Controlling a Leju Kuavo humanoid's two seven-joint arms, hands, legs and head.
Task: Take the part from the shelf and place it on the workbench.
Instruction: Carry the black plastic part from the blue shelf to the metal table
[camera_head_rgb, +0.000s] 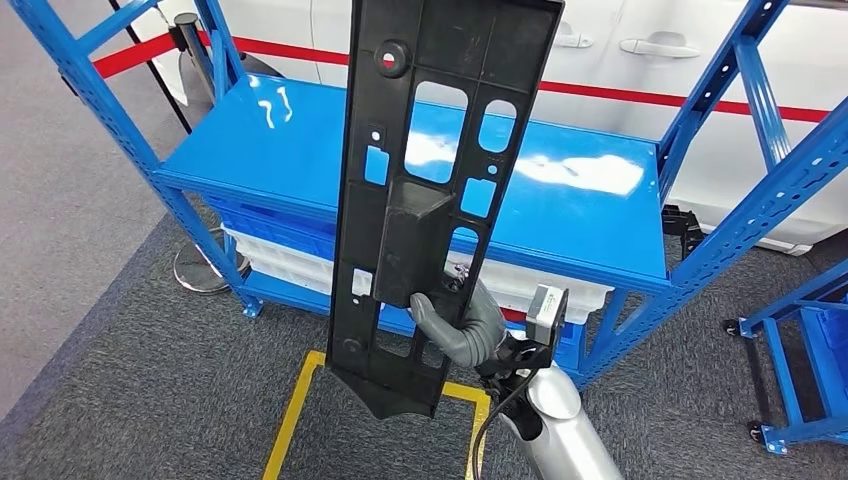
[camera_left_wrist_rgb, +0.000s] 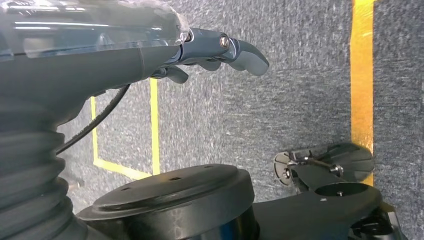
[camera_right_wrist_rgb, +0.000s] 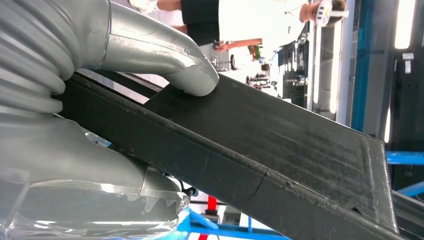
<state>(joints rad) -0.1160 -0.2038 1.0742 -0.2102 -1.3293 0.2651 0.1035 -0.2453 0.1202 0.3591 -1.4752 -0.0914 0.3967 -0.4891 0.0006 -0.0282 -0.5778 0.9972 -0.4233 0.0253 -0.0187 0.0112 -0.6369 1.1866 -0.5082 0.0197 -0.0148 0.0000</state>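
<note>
Holding the long black part (camera_head_rgb: 430, 190) upright in front of the blue shelf (camera_head_rgb: 590, 215), my right hand (camera_head_rgb: 465, 325) clamps only its lower section, so I judge it could swing, slip, or clip the shelf's near edge.

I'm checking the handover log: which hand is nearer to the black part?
Right. The right hand grips the black part near its lower end; the left hand hangs over the carpet floor, apart from it.
</note>
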